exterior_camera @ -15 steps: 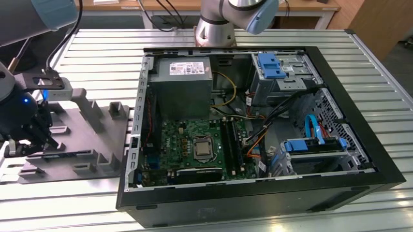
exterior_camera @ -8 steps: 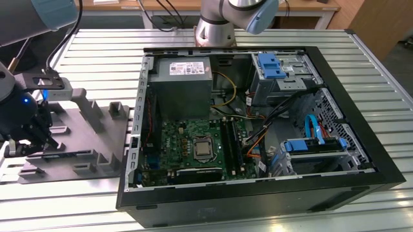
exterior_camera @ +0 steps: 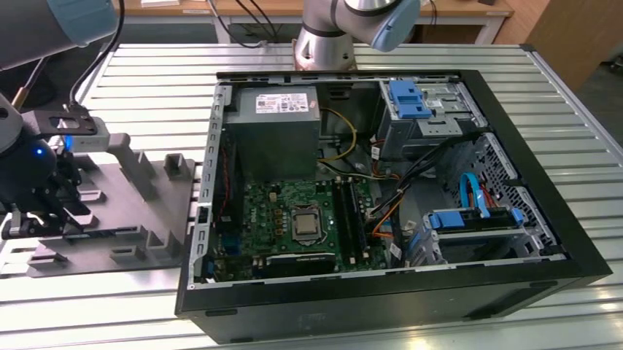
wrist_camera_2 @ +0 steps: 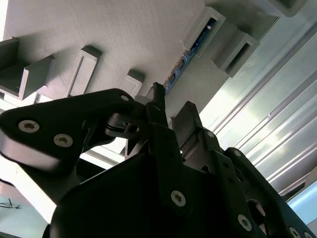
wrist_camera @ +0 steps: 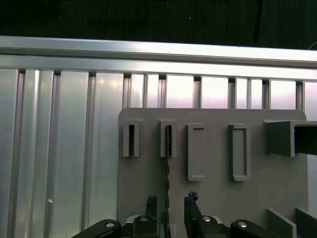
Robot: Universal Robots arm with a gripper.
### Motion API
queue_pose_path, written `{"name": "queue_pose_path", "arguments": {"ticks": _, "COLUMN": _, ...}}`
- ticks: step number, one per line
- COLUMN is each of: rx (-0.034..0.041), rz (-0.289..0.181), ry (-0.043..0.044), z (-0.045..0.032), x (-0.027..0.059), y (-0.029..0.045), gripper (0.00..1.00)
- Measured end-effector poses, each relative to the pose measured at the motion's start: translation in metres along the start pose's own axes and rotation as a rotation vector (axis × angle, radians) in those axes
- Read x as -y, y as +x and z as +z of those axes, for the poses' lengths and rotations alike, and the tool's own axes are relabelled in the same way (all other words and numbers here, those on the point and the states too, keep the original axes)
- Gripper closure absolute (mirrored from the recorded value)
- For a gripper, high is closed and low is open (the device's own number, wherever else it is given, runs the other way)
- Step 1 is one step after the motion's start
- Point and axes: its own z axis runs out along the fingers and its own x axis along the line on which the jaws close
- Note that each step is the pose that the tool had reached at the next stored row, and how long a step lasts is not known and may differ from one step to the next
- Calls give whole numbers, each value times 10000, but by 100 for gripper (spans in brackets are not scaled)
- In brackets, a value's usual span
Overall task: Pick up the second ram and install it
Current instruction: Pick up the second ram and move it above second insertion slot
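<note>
Nearest to us is the black two-fingered claw (wrist_camera: pixel 169 206). Its fingers (wrist_camera: pixel 151 210) are apart, one on each side of the second ram (wrist_camera: pixel 168 163), a thin, long, dark green-black memory stick, and a small gap shows on both sides. The second ram stands on its long edge in a narrow slot of the flat grey plastic holder plate (wrist_camera: pixel 218 198). This plate lies near an edge of the ribbed aluminium tabletop (wrist_camera: pixel 64 148). In the exterior view the open black computer case (exterior_camera: pixel 389 299) stands just beside the plate, toward the tabletop's middle.

Robotics lab: slotted aluminium table (exterior_camera: pixel 146 73), arm base (exterior_camera: pixel 326 47), open PC case (exterior_camera: pixel 545 219), grey fixture plate (exterior_camera: pixel 156 211).
</note>
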Motion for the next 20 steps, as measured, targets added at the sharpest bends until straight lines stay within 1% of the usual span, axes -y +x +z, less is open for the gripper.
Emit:
{"name": "queue_pose_path", "arguments": {"ticks": 9, "rx": 0, "rz": 0, "ry": 2, "z": 8, "x": 1, "y": 0, "gripper": 65}}
{"name": "queue_pose_path", "arguments": {"ticks": 20, "rx": -2, "rz": -1, "ry": 0, "z": 94, "x": 3, "y": 3, "gripper": 65}}
